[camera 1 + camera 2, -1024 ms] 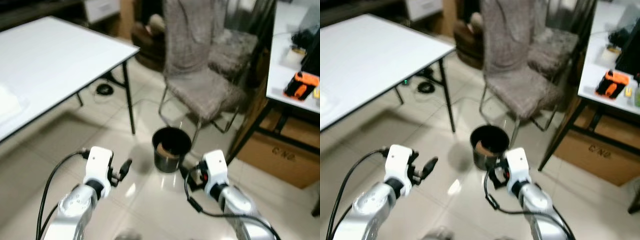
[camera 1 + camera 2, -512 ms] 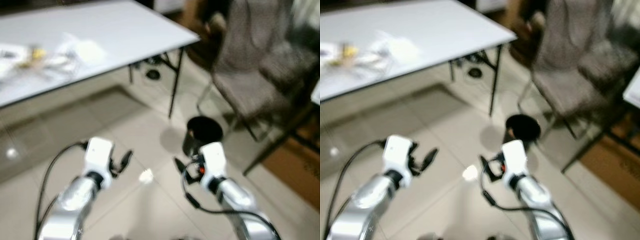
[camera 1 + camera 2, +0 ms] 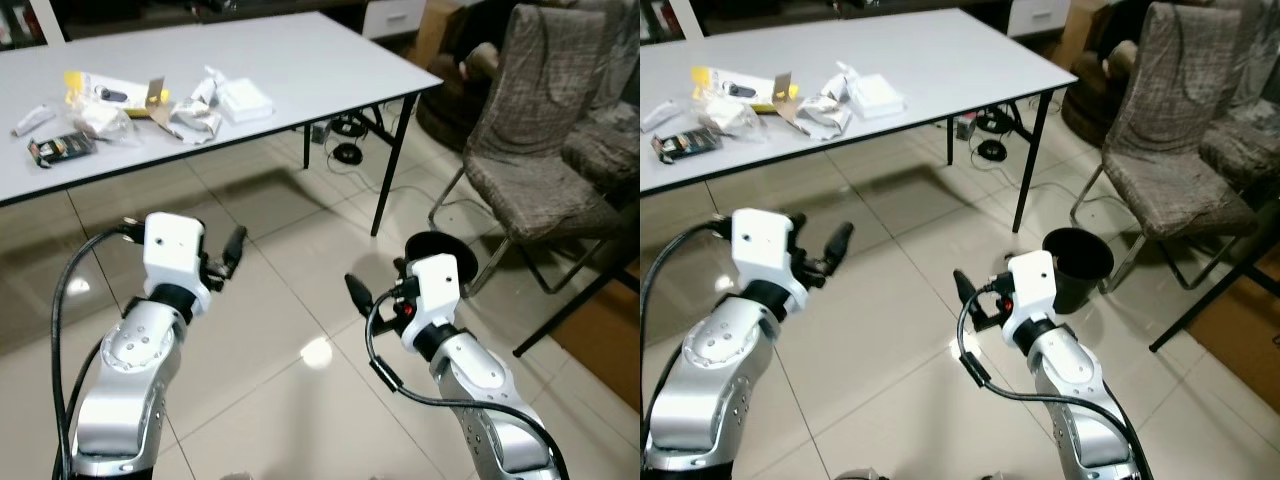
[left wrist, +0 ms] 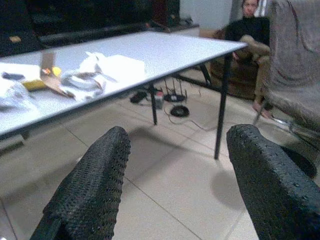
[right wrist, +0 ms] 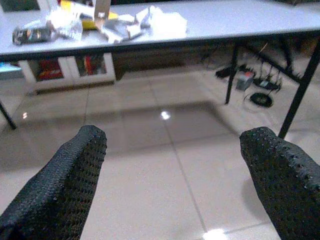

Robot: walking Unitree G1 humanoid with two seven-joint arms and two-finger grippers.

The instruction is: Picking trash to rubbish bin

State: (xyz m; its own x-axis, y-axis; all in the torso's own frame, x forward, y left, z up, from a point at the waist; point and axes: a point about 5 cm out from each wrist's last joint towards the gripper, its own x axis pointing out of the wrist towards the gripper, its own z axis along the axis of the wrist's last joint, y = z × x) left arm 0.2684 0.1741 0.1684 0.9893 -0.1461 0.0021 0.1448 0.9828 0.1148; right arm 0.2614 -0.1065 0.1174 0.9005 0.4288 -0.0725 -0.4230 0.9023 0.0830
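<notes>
Left claw [image 4: 170,185]: fingers apart, empty.
Right claw [image 5: 175,185]: fingers apart, empty.
Trash [image 3: 180,110]: on counter [image 3: 300,60].
Bin [image 3: 1077,268]: on floor, beside chair [image 3: 1170,150].

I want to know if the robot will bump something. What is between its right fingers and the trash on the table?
Just bare shiny floor tiles, then the table's edge. The right wrist view shows it: open fingers aimed toward the trash pile.

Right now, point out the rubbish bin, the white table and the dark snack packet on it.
rubbish bin [image 3: 1077,268], right eye view, its black outer wall
white table [image 3: 330,55], left eye view, bare top
dark snack packet [image 3: 60,148], left eye view, its middle
</notes>
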